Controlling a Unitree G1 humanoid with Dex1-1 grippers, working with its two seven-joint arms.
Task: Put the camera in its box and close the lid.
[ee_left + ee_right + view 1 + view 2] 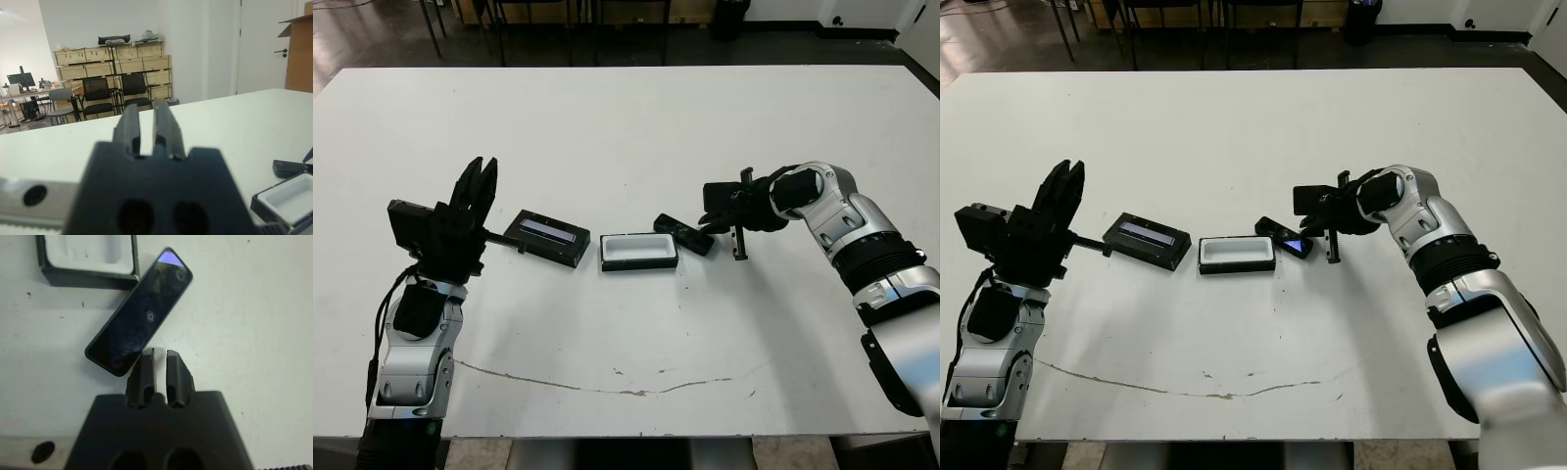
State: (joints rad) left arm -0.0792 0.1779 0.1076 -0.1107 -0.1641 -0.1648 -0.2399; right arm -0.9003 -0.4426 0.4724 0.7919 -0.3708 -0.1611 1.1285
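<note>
Jaws of the right gripper (160, 363) stand nearly closed and empty just beside the camera (139, 312), which lies flat on the worktop (626, 127) by the open box (639, 252), probably lining up a pick, while the left gripper (476, 184), narrow too, waits near the lid (547, 238).

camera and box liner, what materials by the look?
Camera: looks like glossy black plastic or glass, since its face mirrors light and shows smudges. Box: matte black walls, maybe card or plastic; its white liner looks like soft moulded foam, though the pictures leave that open.

Lab or workshop: stacked wooden crates (115, 56) (on racks), office chairs (97, 95), monitor (17, 79).
</note>
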